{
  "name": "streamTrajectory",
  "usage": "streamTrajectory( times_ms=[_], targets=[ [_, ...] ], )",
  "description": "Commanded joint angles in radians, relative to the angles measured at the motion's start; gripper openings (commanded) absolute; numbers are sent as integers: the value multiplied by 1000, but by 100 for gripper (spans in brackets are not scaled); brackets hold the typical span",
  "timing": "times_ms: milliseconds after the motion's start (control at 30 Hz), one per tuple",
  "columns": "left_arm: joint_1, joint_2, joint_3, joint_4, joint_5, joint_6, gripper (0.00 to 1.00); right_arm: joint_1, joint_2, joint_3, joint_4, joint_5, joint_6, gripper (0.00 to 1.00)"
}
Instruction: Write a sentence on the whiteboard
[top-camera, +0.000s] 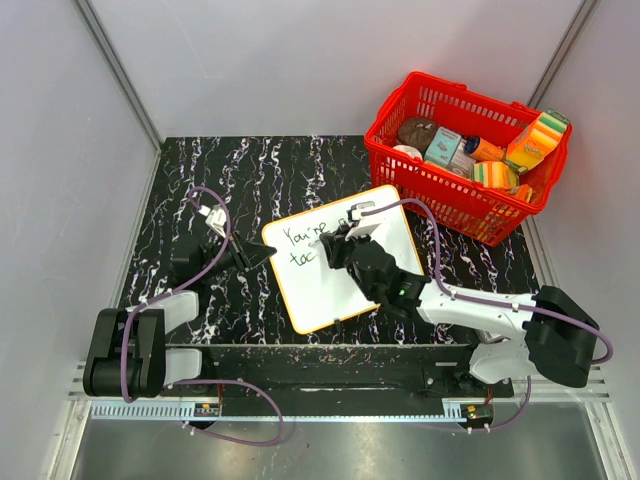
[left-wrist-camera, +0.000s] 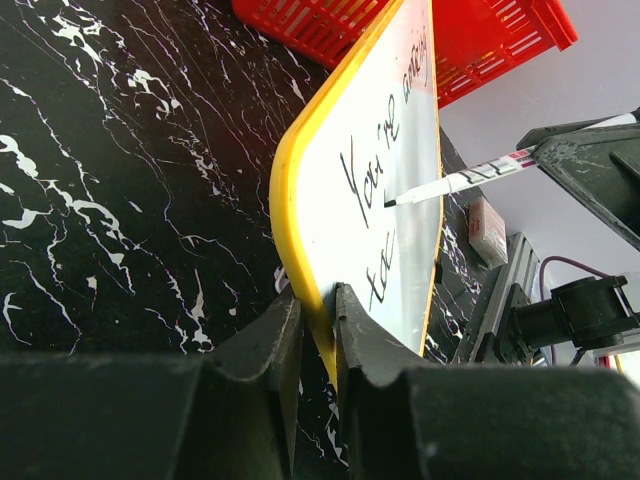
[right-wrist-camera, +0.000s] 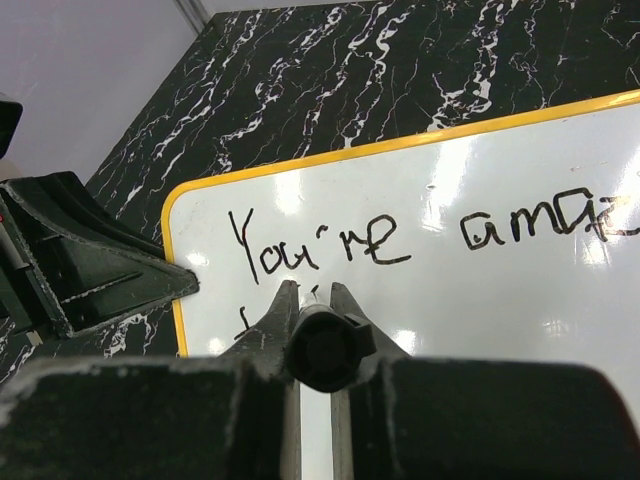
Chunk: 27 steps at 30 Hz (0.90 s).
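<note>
The whiteboard (top-camera: 312, 292) is held at a tilt above the black marbled table, white with a yellow rim, and also shows in the wrist views (left-wrist-camera: 385, 130) (right-wrist-camera: 480, 300). It reads "You're amaz…" with a few letters of a second line below. My left gripper (top-camera: 263, 258) (left-wrist-camera: 318, 302) is shut on the board's left rim, one finger on each side of the edge. My right gripper (top-camera: 336, 250) (right-wrist-camera: 315, 292) is shut on a black-capped marker (left-wrist-camera: 462, 180) (right-wrist-camera: 322, 345). The marker's tip sits at the board surface, just under "You're" and above the second line.
A red basket (top-camera: 440, 190) with sponges, cans and packets stands at the back right, close to the board's far corner. Grey walls enclose the table on three sides. Purple cables loop off both arms.
</note>
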Motion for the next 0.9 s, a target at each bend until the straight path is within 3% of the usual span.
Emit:
streamTrajectory(
  times_ms=[0,867],
  targets=[
    [-4,11,2,15,-12,73,0,-7,-18,-18,-18,-16,23,0],
    [-4,8,2,13,-13,75,0,-7,-84,-97,-66,-45,74,0]
  ],
)
